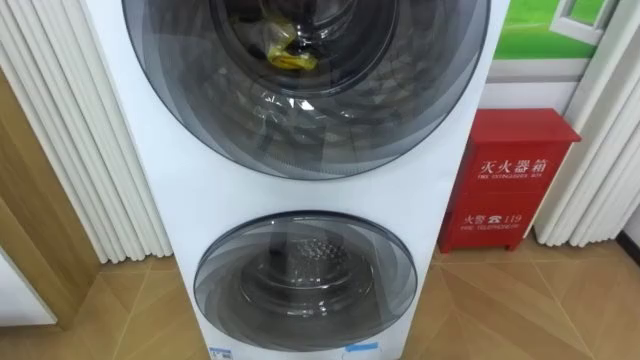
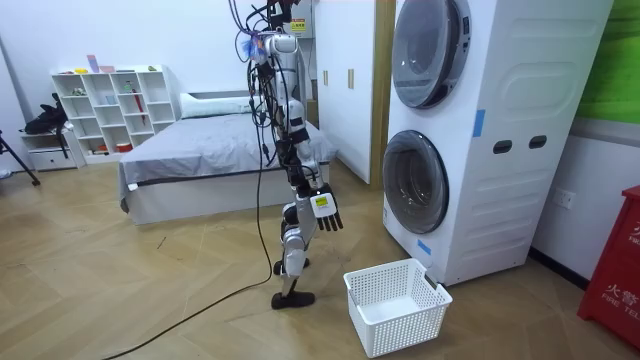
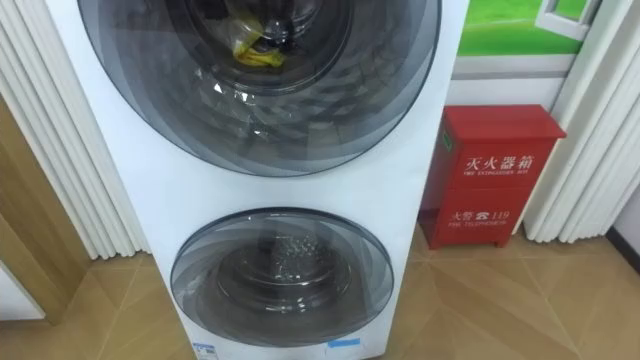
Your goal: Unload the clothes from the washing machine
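Note:
Two white washing machines (image 2: 520, 190) are stacked, both with their round glass doors shut. Behind the upper door (image 1: 300, 110) lies a yellow piece of clothing (image 1: 290, 58) among darker cloth in the drum. Through the lower door (image 1: 305, 280) I see a bare metal drum. In the room view I stand upright about a step from the machines, facing them. My right hand (image 2: 325, 211) hangs at hip height with its fingers straight and nothing in it. A white laundry basket (image 2: 395, 305) with nothing in it stands on the floor between me and the lower door.
A red fire-extinguisher cabinet (image 1: 510, 180) stands against the wall right of the machines. White ribbed curtains (image 1: 90, 150) hang to their left. Behind me are a bed (image 2: 200, 160) and a white shelf unit (image 2: 110, 110). The floor is wood.

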